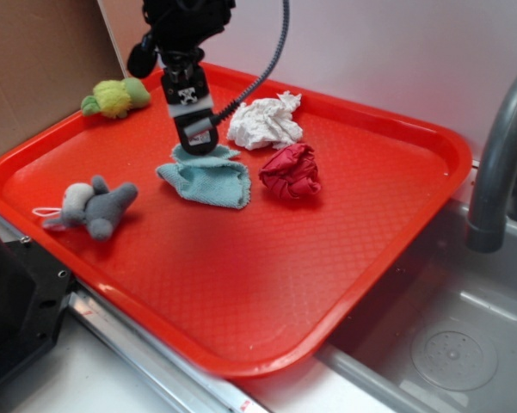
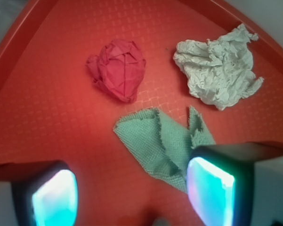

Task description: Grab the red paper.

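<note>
The red paper (image 1: 290,171) (image 2: 117,69) is a crumpled crimson wad lying on the bright red tray (image 1: 241,284) (image 2: 47,108), right of centre. My gripper (image 1: 196,142) (image 2: 132,200) hangs over the far edge of a teal cloth (image 1: 208,179) (image 2: 165,146), left of the red paper and apart from it. Its jaws stand wide open with only the tray floor and a corner of the cloth between them. In the wrist view the red paper lies ahead and a little left of the gap.
A white paper wad (image 1: 265,122) (image 2: 219,70) lies behind the red paper. A grey plush toy (image 1: 93,206) rests at the tray's left, a yellow-green plush (image 1: 116,97) at the back left. A sink with a grey faucet (image 1: 499,163) borders the right.
</note>
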### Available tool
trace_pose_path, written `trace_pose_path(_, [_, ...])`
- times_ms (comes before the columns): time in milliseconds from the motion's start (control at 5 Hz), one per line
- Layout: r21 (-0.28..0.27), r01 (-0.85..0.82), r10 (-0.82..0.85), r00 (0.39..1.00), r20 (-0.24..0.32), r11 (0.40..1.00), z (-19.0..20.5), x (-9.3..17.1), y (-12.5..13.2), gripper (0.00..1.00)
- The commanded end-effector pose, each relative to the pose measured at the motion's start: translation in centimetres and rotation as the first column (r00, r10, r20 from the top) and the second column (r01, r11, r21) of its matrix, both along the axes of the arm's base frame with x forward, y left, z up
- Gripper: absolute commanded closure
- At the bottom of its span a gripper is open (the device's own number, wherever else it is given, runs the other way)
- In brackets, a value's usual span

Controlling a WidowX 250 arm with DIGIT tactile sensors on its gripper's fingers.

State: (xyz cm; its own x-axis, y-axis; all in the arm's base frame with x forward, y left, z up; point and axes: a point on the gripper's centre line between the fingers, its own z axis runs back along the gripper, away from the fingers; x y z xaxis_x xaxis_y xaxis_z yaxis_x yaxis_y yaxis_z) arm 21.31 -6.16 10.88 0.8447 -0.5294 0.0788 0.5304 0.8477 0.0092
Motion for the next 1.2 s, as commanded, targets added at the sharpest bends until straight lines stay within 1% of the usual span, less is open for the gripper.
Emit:
trace_pose_path(0, [0.020,0.155,-0.156,0.973,0.169,0.988,-1.4,3.2,-2.2,0.00])
trace_pose_path(200, [-0.003,0.184,-0.183,0.976,0.122,0.983,-3.6,4.5,-2.8,0.00])
trace_pose_path(400, [-0.067,0.204,-0.193,0.971,0.138,0.977,-5.3,5.2,-3.4,0.00])
trace_pose_path(600, [-0.139,0.192,-0.175,0.976,0.126,0.971,-6.2,5.7,-4.1,0.00])
trace_pose_path(800, [-0.145,0.206,-0.191,0.975,0.111,0.968,-6.8,6.4,-5.0,0.00])
trace_pose_path(1000, [-0.106,0.205,-0.197,0.977,0.086,0.973,-7.1,7.3,-5.6,0.00])
